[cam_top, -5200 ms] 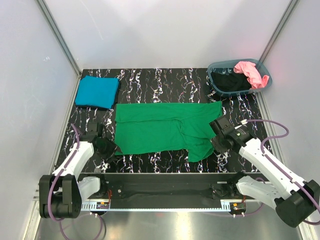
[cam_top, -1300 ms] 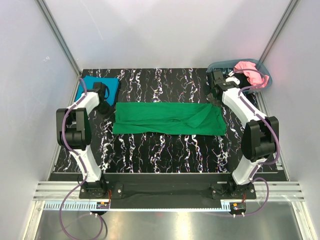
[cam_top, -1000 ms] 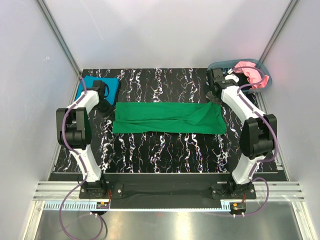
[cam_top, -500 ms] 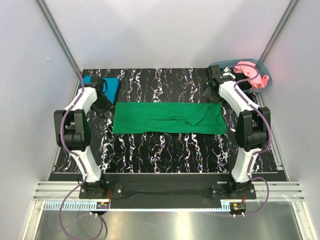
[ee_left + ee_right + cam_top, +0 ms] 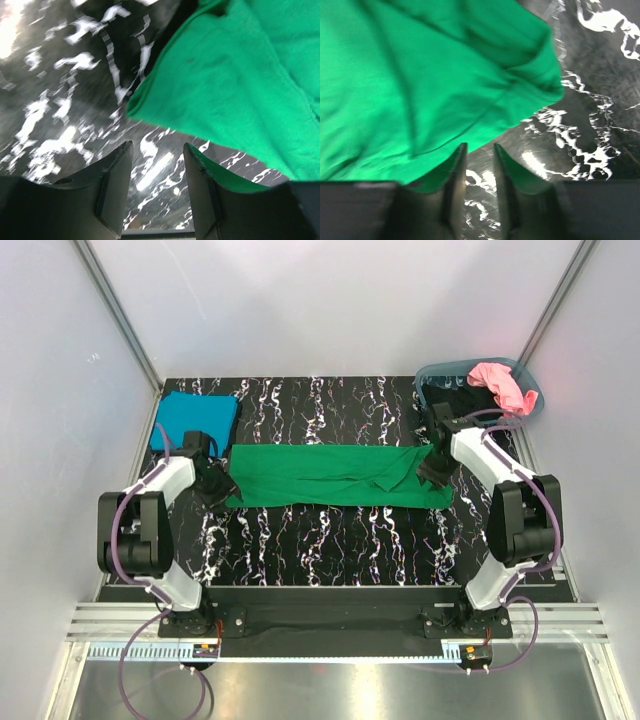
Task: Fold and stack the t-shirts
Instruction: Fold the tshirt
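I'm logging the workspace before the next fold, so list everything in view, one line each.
green t-shirt: one, bright green, folded into a long strip across the middle of the table
blue t-shirt: one, teal blue, folded, far left corner
basket: one, grey-blue, oval, far right corner
pink t-shirt: one, pink, bunched in the basket, draped over its right rim
black garment: one, black, in the basket, partly hidden by the right arm
table: one, black with white marbling
left pincer: one, dark, open, at the green t-shirt's left end
right pincer: one, dark, open, at the green t-shirt's right end
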Robot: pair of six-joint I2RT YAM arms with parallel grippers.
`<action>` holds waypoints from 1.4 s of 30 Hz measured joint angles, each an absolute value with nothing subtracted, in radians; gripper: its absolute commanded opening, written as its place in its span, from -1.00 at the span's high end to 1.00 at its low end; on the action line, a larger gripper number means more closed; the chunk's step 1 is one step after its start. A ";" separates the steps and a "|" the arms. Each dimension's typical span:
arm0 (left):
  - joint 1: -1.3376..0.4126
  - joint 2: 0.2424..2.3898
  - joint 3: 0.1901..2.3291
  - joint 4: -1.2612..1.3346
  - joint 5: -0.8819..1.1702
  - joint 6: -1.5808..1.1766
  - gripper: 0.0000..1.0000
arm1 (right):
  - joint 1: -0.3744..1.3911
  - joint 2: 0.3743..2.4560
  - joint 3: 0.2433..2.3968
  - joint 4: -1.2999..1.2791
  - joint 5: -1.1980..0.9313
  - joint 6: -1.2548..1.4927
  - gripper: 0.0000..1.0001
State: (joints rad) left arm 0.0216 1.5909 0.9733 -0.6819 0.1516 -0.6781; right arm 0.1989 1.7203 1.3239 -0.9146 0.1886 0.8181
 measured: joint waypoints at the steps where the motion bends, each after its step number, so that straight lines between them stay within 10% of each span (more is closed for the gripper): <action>1: 0.019 1.604 0.973 -0.667 0.159 -0.680 -0.01 | 0.189 1.719 1.296 -0.913 0.186 0.821 0.41; 10: 0.018 1.642 0.959 -0.625 0.128 -0.691 0.13 | 0.116 1.728 1.202 -0.855 0.184 0.826 0.49; 18: 0.018 1.697 1.000 -0.691 0.051 -0.679 1.00 | 0.113 1.738 1.103 -0.831 0.225 0.831 0.49; 28: 0.014 1.706 1.019 -0.714 -0.004 -0.617 1.00 | 0.109 1.746 1.103 -0.860 0.301 0.821 0.47; 35: 0.017 1.684 1.007 -0.772 -0.030 -0.587 0.12 | 0.109 1.670 1.099 -0.911 0.297 0.819 0.37; 42: 0.023 1.599 1.080 -0.857 -0.024 -0.587 0.04 | 0.184 1.548 1.138 -0.900 0.219 0.820 0.05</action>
State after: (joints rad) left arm 0.0227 1.5990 1.0801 -0.8570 -0.0238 -0.5869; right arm 0.1841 1.5478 1.1381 -0.9005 0.2192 0.8204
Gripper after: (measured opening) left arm 0.472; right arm 0.414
